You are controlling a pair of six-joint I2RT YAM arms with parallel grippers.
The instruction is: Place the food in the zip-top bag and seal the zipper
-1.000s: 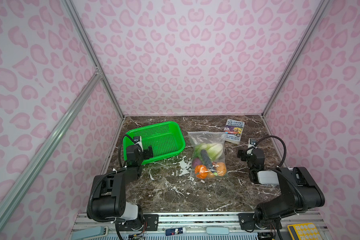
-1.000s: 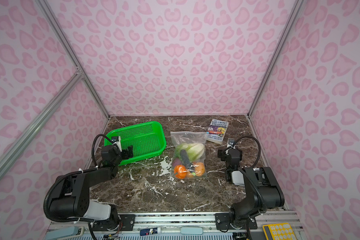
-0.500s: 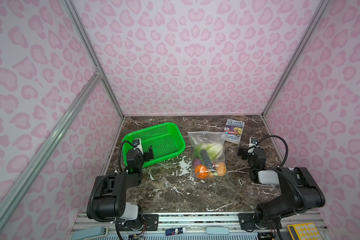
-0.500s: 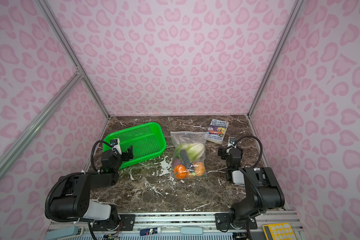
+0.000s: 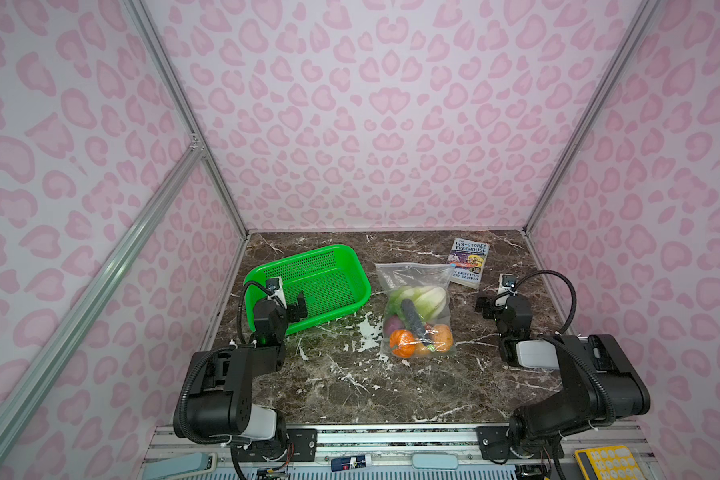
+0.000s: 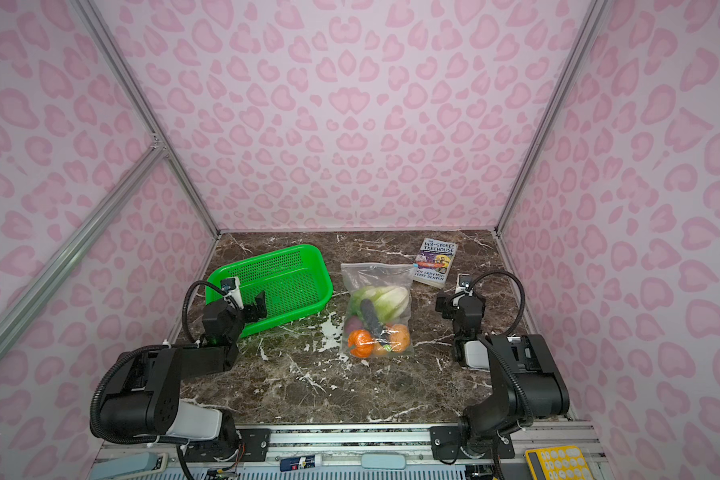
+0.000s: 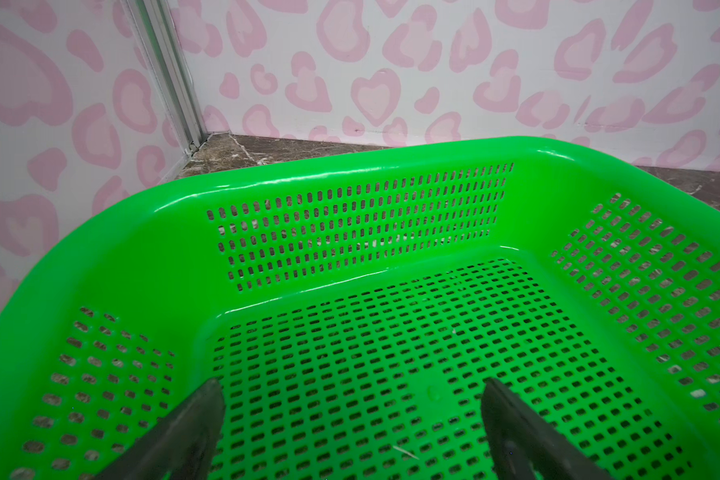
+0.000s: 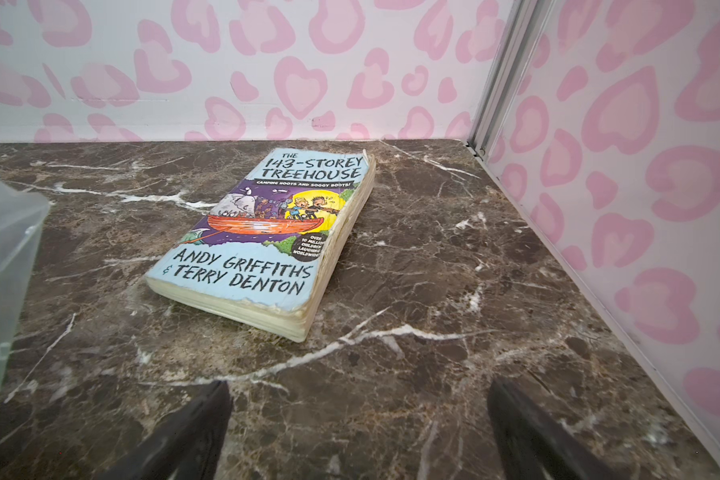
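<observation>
The clear zip-top bag (image 5: 416,278) (image 6: 377,276) lies flat in the middle of the marble table, and the food is inside it. A white-green cabbage (image 5: 427,296), a dark eggplant (image 5: 412,318), an orange pumpkin (image 5: 402,344) and a purple onion (image 5: 391,325) show through the plastic. The zipper (image 5: 412,265) runs along the bag's far edge; whether it is closed I cannot tell. My left gripper (image 5: 292,302) (image 7: 350,386) hangs open over the green basket's floor, holding nothing. My right gripper (image 5: 491,298) (image 8: 358,388) stands open above bare marble, right of the bag (image 8: 1,257).
The green mesh basket (image 5: 333,257) (image 7: 350,166) sits at the back left with nothing in it. A paperback book (image 5: 468,262) (image 8: 267,232) lies at the back right, just past the bag's far corner. Pink patterned walls close in three sides.
The left arm has hardly moved, its gripper still over the basket. The right arm and the bag have not moved.
</observation>
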